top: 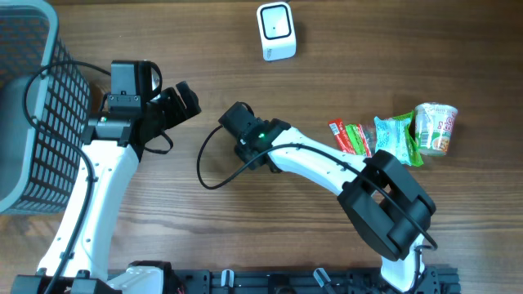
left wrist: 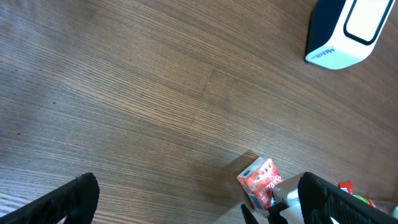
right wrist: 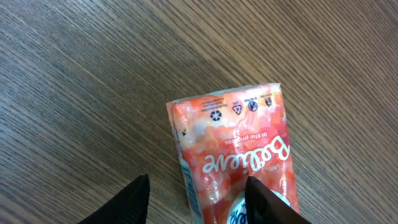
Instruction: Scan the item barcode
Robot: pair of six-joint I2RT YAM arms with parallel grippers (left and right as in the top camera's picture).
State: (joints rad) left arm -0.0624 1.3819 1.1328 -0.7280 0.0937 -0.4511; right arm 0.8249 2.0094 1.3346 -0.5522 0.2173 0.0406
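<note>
Right gripper (right wrist: 198, 183) hangs straight over the orange packet (right wrist: 233, 149) with its jaws partway apart. One finger (right wrist: 134, 202) stands clear of the packet's edge with bare wood between, and the other sits over the printed face, so nothing is held yet (whether that one touches, I cannot tell). The packet lies flat near the middle of the table (top: 204, 49).

This looks like the pick-up step. Next the jaws need to close on the packet's sides, lift it, and carry it to the scanner (top: 276, 31) at 1 o'clock, barcode side toward its window.

Left gripper (top: 176, 102), at 9 o'clock of the right one, stands wide and empty.

No barcode shows on the upper face. The packet's lower end is cut off in the wrist view, and from overhead the gripper hides it entirely.
</note>
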